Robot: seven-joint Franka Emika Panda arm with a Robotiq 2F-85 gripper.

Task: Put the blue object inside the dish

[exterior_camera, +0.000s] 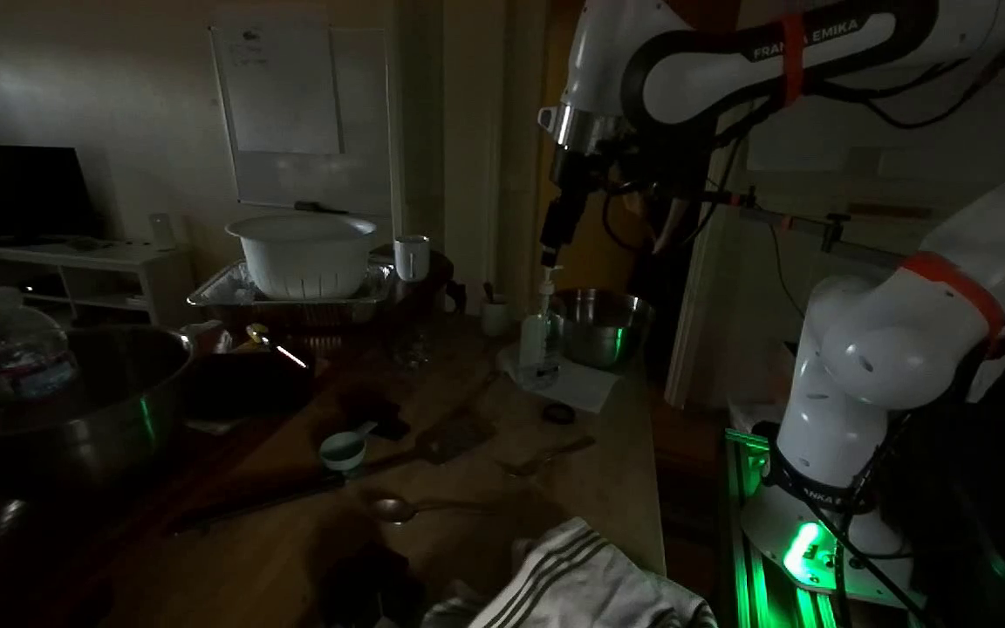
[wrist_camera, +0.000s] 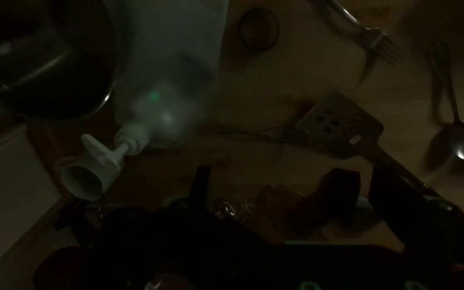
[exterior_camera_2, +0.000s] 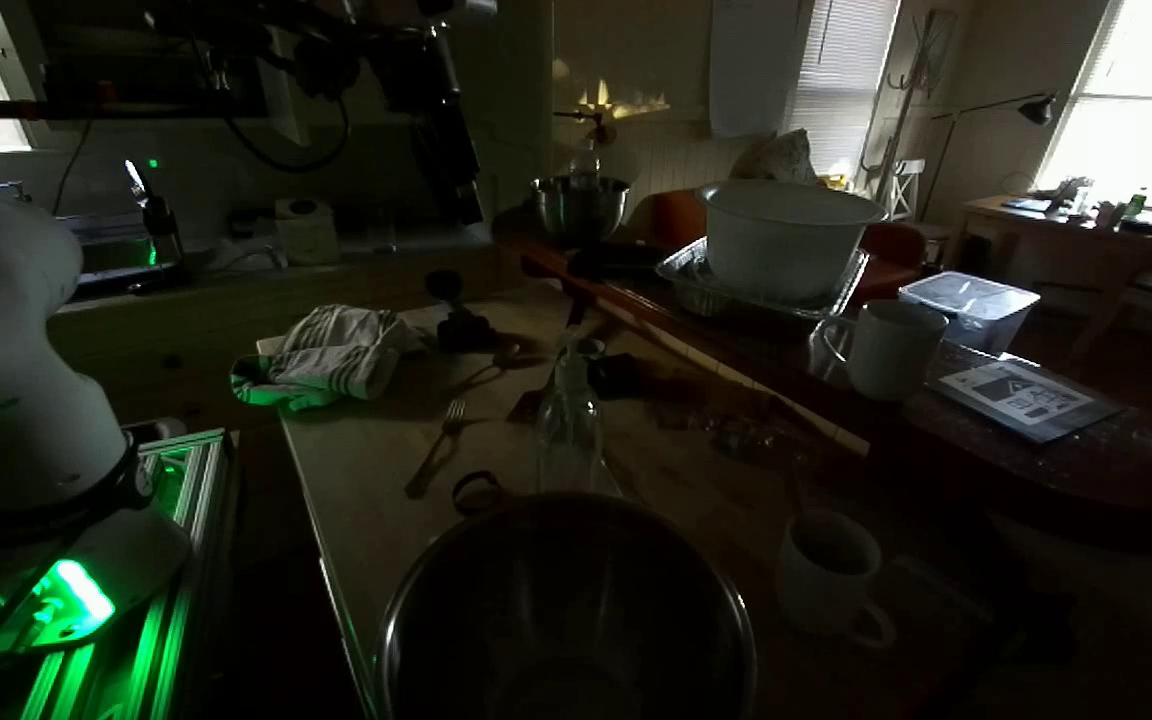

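Claw (exterior_camera: 549,257): I'm hanging it above the bench (exterior_camera: 607,488), fingers (wrist_camera: 395,207) spread, pinching nothing visible.
Blue cup (exterior_camera: 343,452): lying lower than the claw, well apart.
Cup pick-up: I'm judging this the reach, next calling for lining up and lowering.
Metal bowl (exterior_camera: 591,340): standing below the claw; I'm only guessing it's the dish.
Wrist view: gloom and a finger are seemingly hiding the cup.

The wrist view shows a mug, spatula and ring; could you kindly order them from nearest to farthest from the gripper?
1. Spatula: right half, just up from the gripper.
2. Ring: near the top edge, around the middle.
3. Mug: off to the left.
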